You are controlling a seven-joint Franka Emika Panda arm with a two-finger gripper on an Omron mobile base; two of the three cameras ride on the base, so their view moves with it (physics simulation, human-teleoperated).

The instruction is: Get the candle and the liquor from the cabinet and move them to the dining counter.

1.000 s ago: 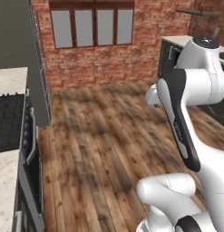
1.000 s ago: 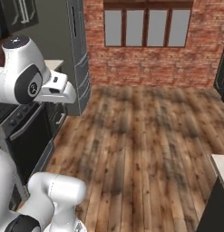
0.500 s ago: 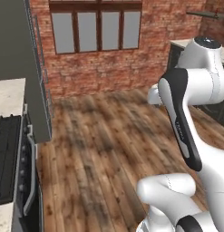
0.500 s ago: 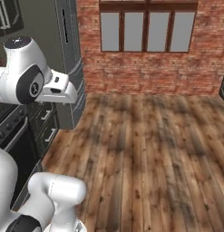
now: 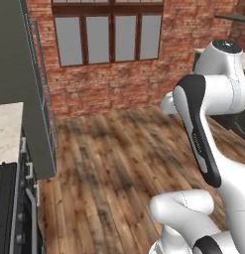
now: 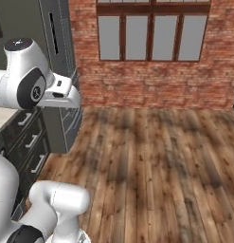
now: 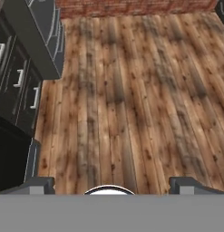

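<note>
The candle, the liquor and the dining counter are out of view. An edge of the cabinet (image 5: 236,17), a dark shelf board on the red brick, shows at the top right of the left base view, behind my raised arm. My gripper (image 7: 111,186) hangs high over the wooden floor (image 7: 131,99) and looks down at it. Its two dark fingertips (image 7: 40,185) stand wide apart with nothing between them, so it is open. In the right base view the white hand (image 6: 61,92) is held out in front of the tall dark fridge.
A tall dark fridge (image 5: 22,74) and a stove (image 5: 10,208) beside a pale counter (image 5: 5,129) line the left. Dark base cupboards with handles (image 7: 18,86) run alongside. A brick wall with a four-pane window (image 6: 151,38) stands ahead across the plank floor.
Both base views have shifted as the base drives: the window wall and the fridge loom larger, and the shelf slides toward the right edge. The arm's pose and the open jaws are unchanged.
</note>
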